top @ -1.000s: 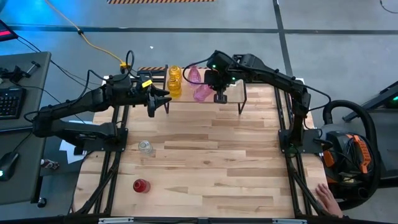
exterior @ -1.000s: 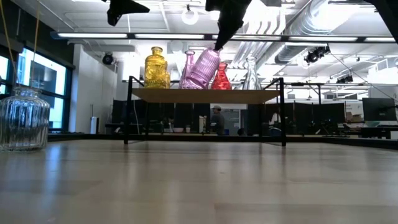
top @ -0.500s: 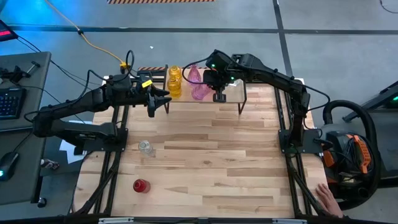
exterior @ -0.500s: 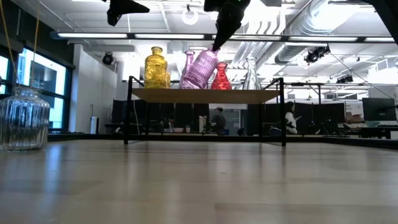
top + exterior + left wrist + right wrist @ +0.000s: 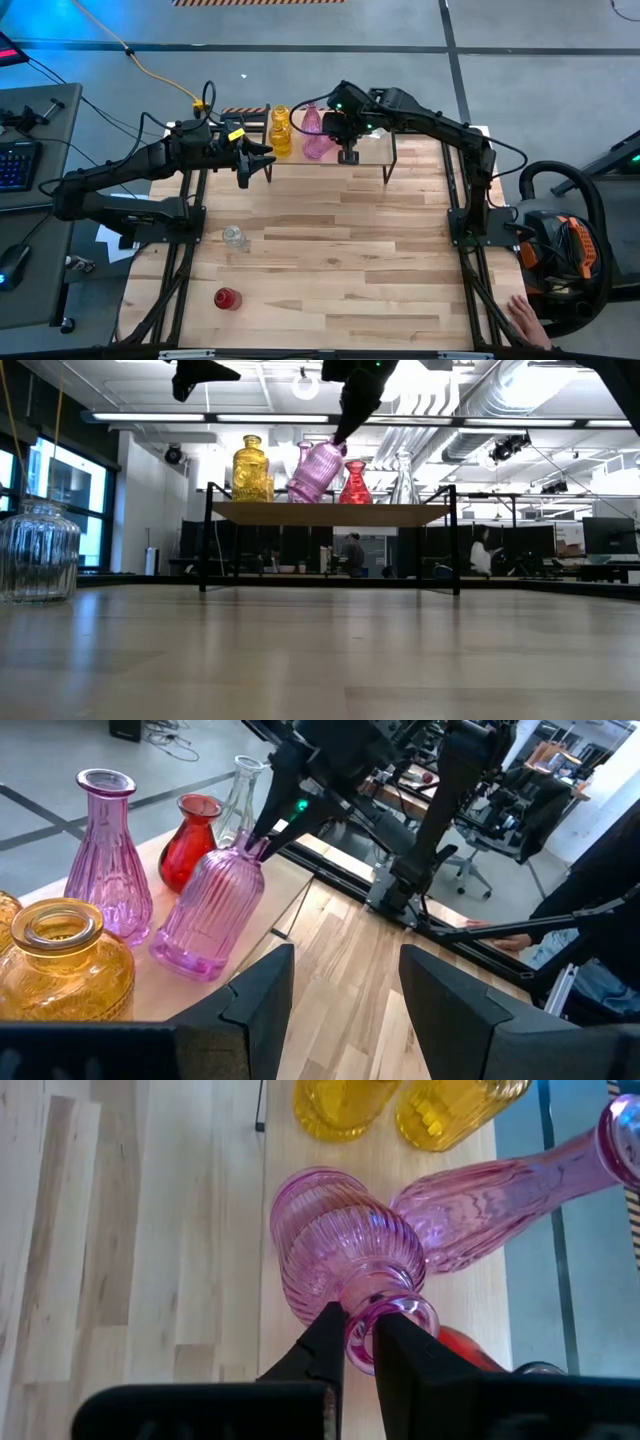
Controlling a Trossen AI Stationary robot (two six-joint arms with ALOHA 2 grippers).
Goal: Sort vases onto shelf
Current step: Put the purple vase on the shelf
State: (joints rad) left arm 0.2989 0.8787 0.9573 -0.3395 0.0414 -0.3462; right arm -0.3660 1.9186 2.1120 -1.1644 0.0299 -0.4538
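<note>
The shelf (image 5: 372, 152) stands at the table's far edge. On it are two yellow vases (image 5: 281, 130), an upright pink vase (image 5: 312, 119), a red vase (image 5: 355, 482) and a clear vase (image 5: 403, 477). My right gripper (image 5: 362, 1350) is shut on a second pink vase (image 5: 320, 146), which leans over the shelf. My left gripper (image 5: 345, 1000) hangs open and empty, in the air left of the shelf. A clear vase (image 5: 233, 237) and a red vase (image 5: 228, 298) stand on the table at the near left. My right gripper pinches the lip of the pink vase's mouth (image 5: 358, 1320) between its two fingers. One finger (image 5: 400, 1348) seems to lie in the mouth and the other outside. The fingers slant down from above. The vase is tilted, belly toward the yellow vases; whether its base (image 5: 190, 958) touches the shelf I cannot tell.
The table's middle and right are bare wood (image 5: 380, 260). A person's hand (image 5: 522, 318) rests at the near right corner. A keyboard and desk (image 5: 20, 160) stand beyond the left edge.
The pink vase in my right gripper has tipped further over, and its base has swung toward the yellow vases. The gripper stays shut on its mouth.
</note>
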